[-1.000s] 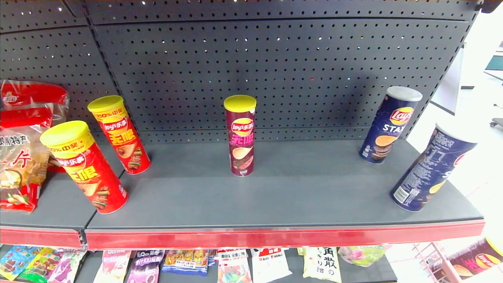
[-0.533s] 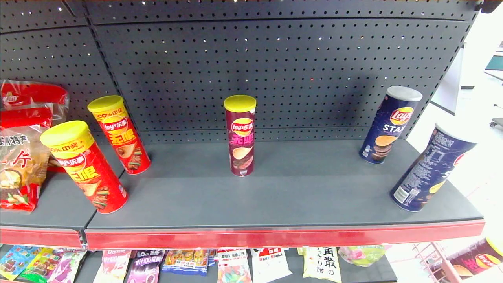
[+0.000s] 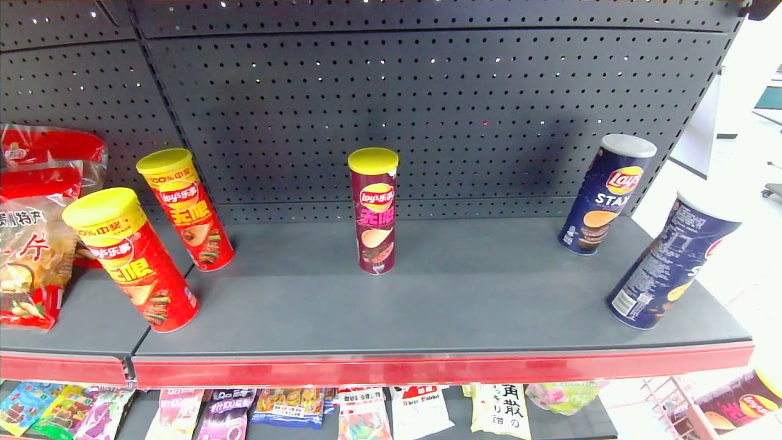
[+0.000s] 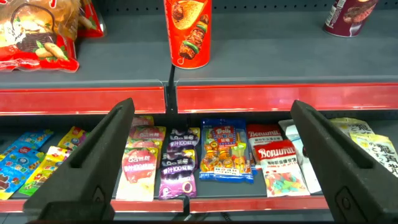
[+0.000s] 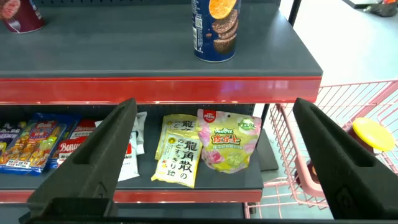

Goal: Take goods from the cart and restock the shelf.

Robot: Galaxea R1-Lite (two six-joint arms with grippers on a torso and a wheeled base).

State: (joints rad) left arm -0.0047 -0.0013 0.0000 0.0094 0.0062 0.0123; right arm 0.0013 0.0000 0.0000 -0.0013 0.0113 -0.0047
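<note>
**Both arms' jaws released in front of the shelves; goods wait in the cart**

In the head view the grey shelf (image 3: 427,293) with its red front edge runs across the middle of the frame. Two red cans stand at the left, one near the front (image 3: 131,260) and one behind it (image 3: 185,208). A maroon can (image 3: 373,211) stands upright at centre, towards the back. Two dark blue cans sit at the right, the rear one (image 3: 608,194) close to the pegboard and the front one (image 3: 672,260) near the shelf's right end. Bagged snacks (image 3: 36,244) fill the far left edge.

At the lower right corner the pink wire cart (image 3: 672,397) holds a maroon can lying down (image 3: 736,406).

The left gripper (image 4: 211,109) faces the red shelf edge and the candy packets (image 4: 227,152) on the lower shelf; its jaws are spread wide and hold nothing. The right gripper (image 5: 214,104) is likewise released, facing the lower-shelf packets (image 5: 227,140), with the cart beside them.
</note>
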